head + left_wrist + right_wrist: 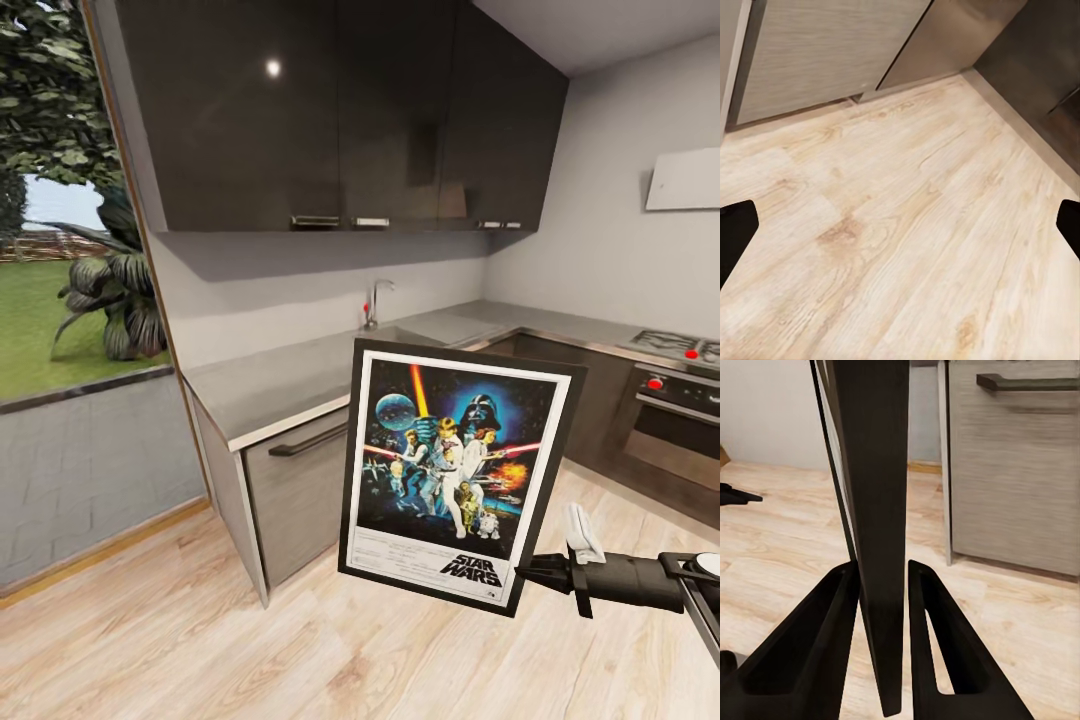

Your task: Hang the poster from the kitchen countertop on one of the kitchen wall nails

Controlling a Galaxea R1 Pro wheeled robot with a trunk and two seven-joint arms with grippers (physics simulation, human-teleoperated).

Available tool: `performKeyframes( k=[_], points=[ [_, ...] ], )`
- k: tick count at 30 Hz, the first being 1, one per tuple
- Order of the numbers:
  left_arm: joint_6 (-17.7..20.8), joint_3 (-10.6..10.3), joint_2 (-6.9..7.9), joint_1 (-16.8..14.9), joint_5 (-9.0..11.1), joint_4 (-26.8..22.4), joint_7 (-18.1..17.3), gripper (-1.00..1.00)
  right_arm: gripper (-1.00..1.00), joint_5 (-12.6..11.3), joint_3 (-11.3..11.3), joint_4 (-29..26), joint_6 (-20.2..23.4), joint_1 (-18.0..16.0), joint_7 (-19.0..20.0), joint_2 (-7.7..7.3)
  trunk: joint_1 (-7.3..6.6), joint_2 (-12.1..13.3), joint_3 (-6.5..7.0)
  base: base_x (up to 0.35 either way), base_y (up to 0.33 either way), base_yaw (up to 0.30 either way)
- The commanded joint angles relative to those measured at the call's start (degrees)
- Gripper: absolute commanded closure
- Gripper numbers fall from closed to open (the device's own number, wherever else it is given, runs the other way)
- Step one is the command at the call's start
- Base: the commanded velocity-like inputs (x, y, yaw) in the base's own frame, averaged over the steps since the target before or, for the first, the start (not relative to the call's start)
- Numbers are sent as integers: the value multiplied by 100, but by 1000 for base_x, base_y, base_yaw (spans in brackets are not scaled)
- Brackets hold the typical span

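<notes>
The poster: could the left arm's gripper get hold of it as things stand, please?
Probably not without a big move. The left gripper is open and points down at bare wooden floor, with nothing between its fingers. The poster is clamped upright at its edge by the right gripper, out over the floor.

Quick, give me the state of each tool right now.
Left tool: open, fingertips wide apart at the frame edges, nothing between them, wood floor below.
Right tool: shut on the poster, pinching its lower right edge.
</notes>
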Motion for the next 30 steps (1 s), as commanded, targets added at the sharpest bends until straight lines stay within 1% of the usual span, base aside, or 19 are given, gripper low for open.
performKeyframes(
  k=[1, 4, 8, 9, 10, 11, 12, 13, 14, 15, 16, 19, 22, 27, 30],
  points=[
    [-21, 42, 1, -5, -35, 6, -18, -100, 100, 3, -5, -2, 70, -4, 30, 0, -22, 37, 12, 0, 0, 0],
    [-21, 41, -3, -5, -33, 6, -11, -100, 100, 3, -6, -2, 67, -4, 30, 0, -88, 158, 66, 0, 0, 0],
    [-20, 38, -7, -5, -33, 6, 307, -100, 100, 3, -1, -2, 64, -4, 30, 0, -176, 318, 137, 0, 0, 0],
    [-20, 29, -12, -5, -34, 3, 514, -100, 100, 3, 0, -2, 63, -4, 30, 0, -198, 358, 155, 0, 0, 0],
    [-17, 7, -17, -5, -35, -3, 755, -100, 100, 3, -2, -2, 62, -4, 30, 0, -220, 398, 173, 0, 0, 0],
    [27, -39, -69, -5, -31, -147, 1521, -100, 100, 3, -6, -2, 61, -4, 30, 0, -242, 438, 191, 0, 0, 0],
    [110, -45, -110, -5, -36, -293, 1742, -100, 100, 3, -6, -2, 61, -4, 30, -3, -264, 478, 209, 0, 0, 0],
    [186, -48, -125, -5, -38, -379, 1858, -100, 100, 3, -7, -2, 61, -4, 30, -4, -286, 519, 227, 0, 0, 0],
    [1233, -53, -167, -5, -56, -1188, 2830, -100, 100, 3, -7, -2, 61, -4, 30, -5, -308, 559, 245, 0, 0, 0],
    [1404, -52, -169, -5, -59, -1318, 2965, -100, 100, 3, -7, -2, 61, -4, 30, -6, -330, 599, 263, 0, 0, 0],
    [1711, -51, -171, -5, -67, -1558, 3190, -100, 100, 3, -7, -2, 61, -4, 30, -7, -352, 639, 281, 0, 0, 0],
    [2121, -49, -174, -5, -74, -1853, 3440, -100, 100, 3, -7, -2, 61, -4, 30, -8, -418, 759, 335, 0, 0, 0],
    [2309, -40, -175, -5, -81, -1964, 3544, -100, 100, 3, -6, -2, 63, -4, 30, -3, -484, 879, 389, 0, 0, 0],
    [2364, -41, -175, -5, -89, -2002, 3569, -100, 100, 3, 0, -2, 64, -4, 30, 0, -593, 1080, 478, 0, 0, 0],
    [2368, -111, -175, -5, -120, -2005, 3572, -100, 100, 3, 1, -2, 62, -4, 30, 0, -659, 1200, 532, 0, 0, 0]
  ],
)
